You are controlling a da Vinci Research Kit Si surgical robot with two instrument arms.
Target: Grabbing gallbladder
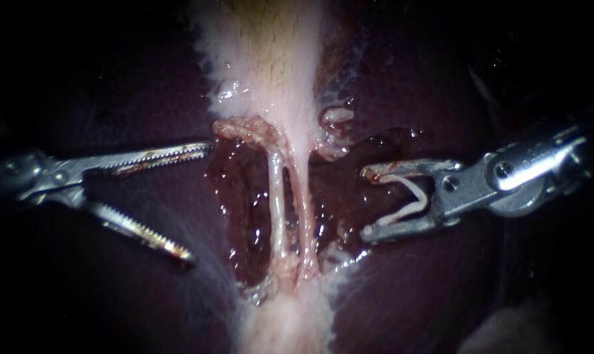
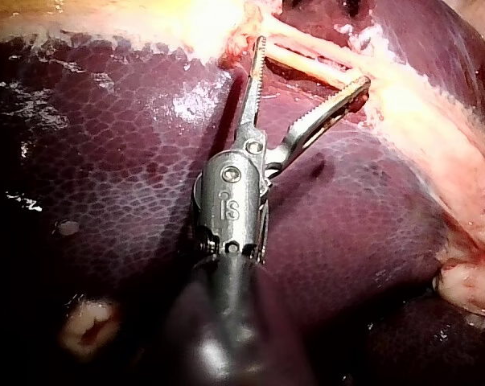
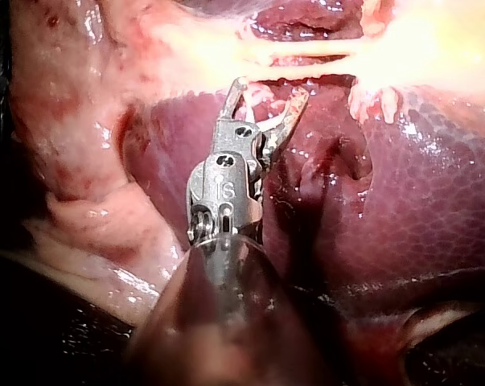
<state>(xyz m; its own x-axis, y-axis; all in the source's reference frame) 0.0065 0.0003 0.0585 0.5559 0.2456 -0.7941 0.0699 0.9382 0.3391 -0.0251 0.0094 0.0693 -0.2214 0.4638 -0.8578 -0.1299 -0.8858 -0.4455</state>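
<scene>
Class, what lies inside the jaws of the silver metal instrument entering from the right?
A pale V-shaped clip, one leg along each jaw of the right instrument. Dark red liver shows between its legs; tissue directly under the jaws is covered.

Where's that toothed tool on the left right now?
In the endoscope view the left instrument comes in from the left over the liver, jaws open, its upper jaw's tip just short of the lumpy tissue atop the two tubes.

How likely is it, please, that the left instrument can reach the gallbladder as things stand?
Probably yes: the left instrument, jaws open, lies close beside the gallbladder, with nothing showing between them.
</scene>
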